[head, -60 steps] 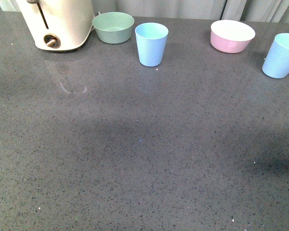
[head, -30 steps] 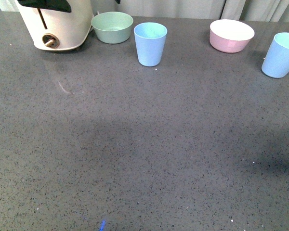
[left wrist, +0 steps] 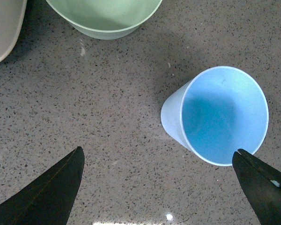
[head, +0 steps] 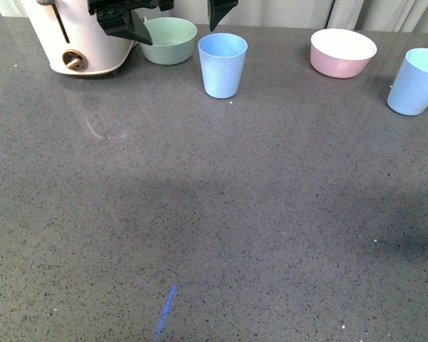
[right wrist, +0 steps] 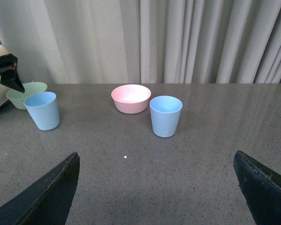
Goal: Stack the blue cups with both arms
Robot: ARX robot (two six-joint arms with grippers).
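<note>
cups: two light blue ones, both upright on the grey surface (head: 214, 214) and well apart. The left cup (head: 222, 64) sits near the green bowl (head: 170, 39). The right cup (head: 416, 82) is way out at the right edge, past the pink bowl (head: 343, 53).
step in hand: my guess is lining up on the left cup. Nothing is grasped and no stacking has happened yet.
left fingers (left wrist: 47, 192): spread wide and holding nothing, hovering above the left cup and the green bowl. In the wrist view the cup sits right by one finger and far from the other, so it's off-centre.
right fingers (right wrist: 42, 197): also spread wide and empty, not visible in the front view. Its wrist camera sees both cups from a distance, so that arm looks well back.
doing it well: I'd slide the left fingers sideways until the cup is centred in the gap, then come down and pinch the wall below the rim. Go gently, since it's tapered plastic and could squirt out.
watch for: the green bowl and the white appliance (head: 82, 35) are close on that side, so the far finger could clip them.
</note>
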